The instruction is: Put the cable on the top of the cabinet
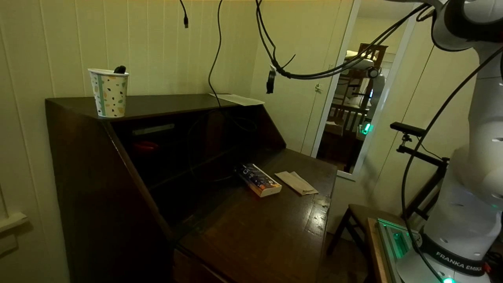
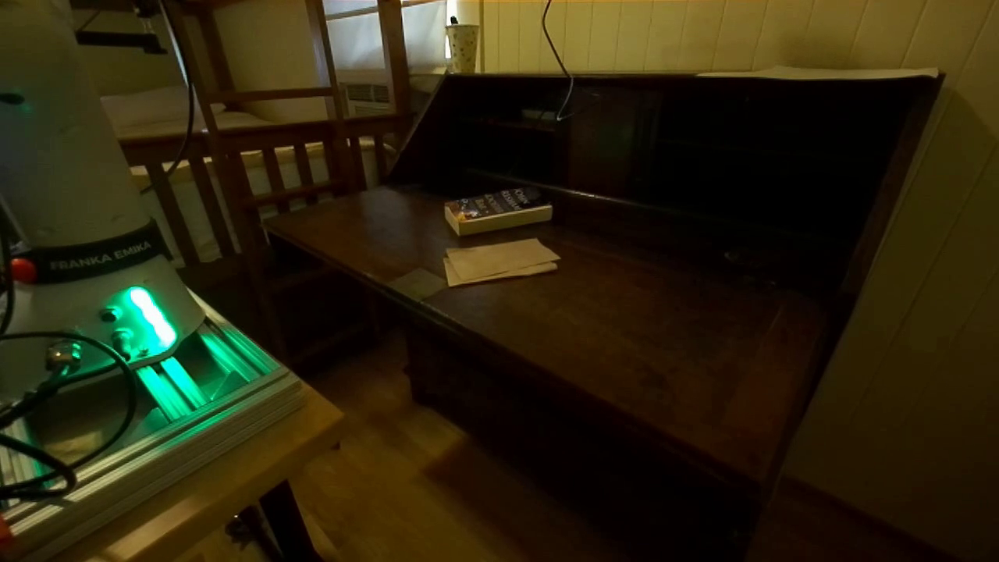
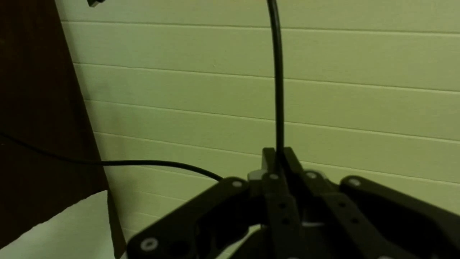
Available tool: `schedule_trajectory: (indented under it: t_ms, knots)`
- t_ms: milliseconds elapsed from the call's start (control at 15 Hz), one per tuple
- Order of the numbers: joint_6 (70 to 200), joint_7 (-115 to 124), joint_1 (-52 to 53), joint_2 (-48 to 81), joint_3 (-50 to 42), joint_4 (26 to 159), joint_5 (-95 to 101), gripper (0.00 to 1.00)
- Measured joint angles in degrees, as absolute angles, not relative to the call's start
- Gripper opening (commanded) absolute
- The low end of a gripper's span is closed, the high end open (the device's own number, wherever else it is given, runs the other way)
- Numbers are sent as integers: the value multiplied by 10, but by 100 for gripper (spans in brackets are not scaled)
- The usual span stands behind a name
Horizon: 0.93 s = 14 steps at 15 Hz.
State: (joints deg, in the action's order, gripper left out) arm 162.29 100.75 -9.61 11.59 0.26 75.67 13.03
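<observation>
The black cable hangs from above the frame in both exterior views. Its plug end hangs free above the cabinet top. The cable's lower part drops in front of the cabinet opening and loops in the dark interior. In the wrist view the cable runs up from between my fingertips, and another stretch curves to the left. My gripper is shut on it; the gripper is out of view in both exterior views. The dark brown cabinet shows also in an exterior view and at the wrist view's left.
A patterned cup stands at one end of the cabinet top and white paper at the other. A book and folded papers lie on the desk flap. The arm's cable bundle hangs beside the cabinet.
</observation>
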Motion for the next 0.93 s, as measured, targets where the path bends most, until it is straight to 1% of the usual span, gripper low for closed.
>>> schedule_trajectory:
  t_ms: [200, 333, 933]
  knots:
    - [1623, 1016, -95, 120, 0, 753, 135, 1]
    - [1623, 1071, -87, 131, -14, 733, 154, 1]
    - [1620, 1310, -53, 241, -95, 503, 167, 1]
